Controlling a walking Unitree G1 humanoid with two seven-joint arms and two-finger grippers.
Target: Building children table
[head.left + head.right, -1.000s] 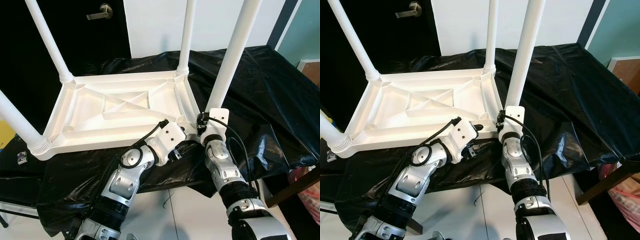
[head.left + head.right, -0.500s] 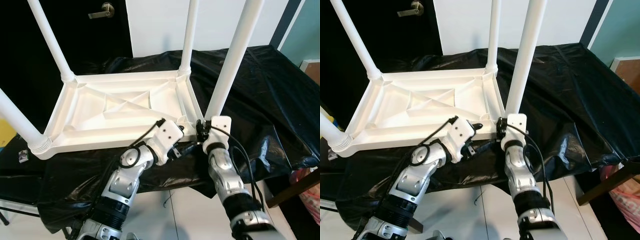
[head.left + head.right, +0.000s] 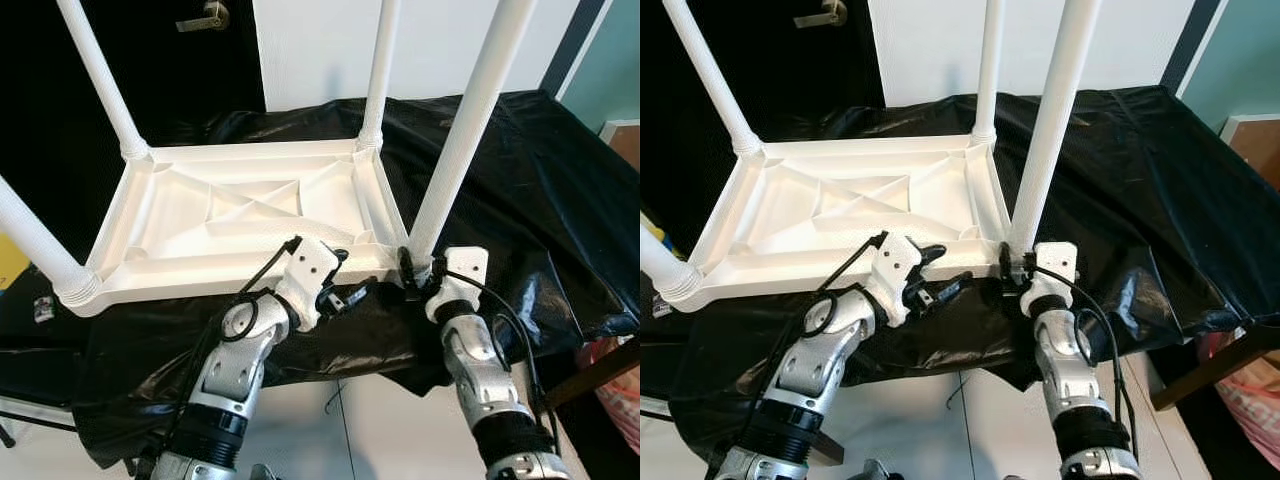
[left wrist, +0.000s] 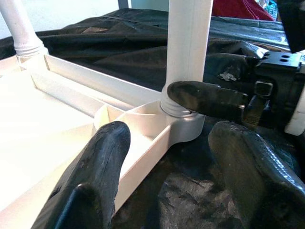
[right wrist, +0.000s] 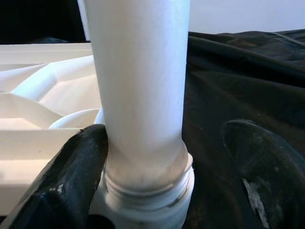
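A white plastic children's table [image 3: 240, 215] lies upside down on a black sheet, with its legs standing up. The near-right leg [image 3: 465, 130] is seated in its corner socket [image 4: 183, 126]. My right gripper [image 3: 413, 268] is open around the base of that leg [image 5: 143, 95]. One finger [image 5: 71, 176] touches the leg and the other finger [image 5: 267, 167] stands apart from it. My left gripper [image 3: 346, 278] is open at the table's front rim beside that corner, with its fingers [image 4: 95, 176] straddling the rim.
The black plastic sheet [image 3: 540, 170] drapes over the support and hangs off its front. White floor [image 3: 370, 420] lies below me. A dark door with a lever handle [image 3: 205, 18] stands at the back left. A wooden bar [image 3: 600, 370] and a pink bag [image 3: 615, 400] sit at the right.
My right wrist has moved to the right of the leg's base. My left wrist has slid left along the front rim, its fingers now showing apart. The table stays put.
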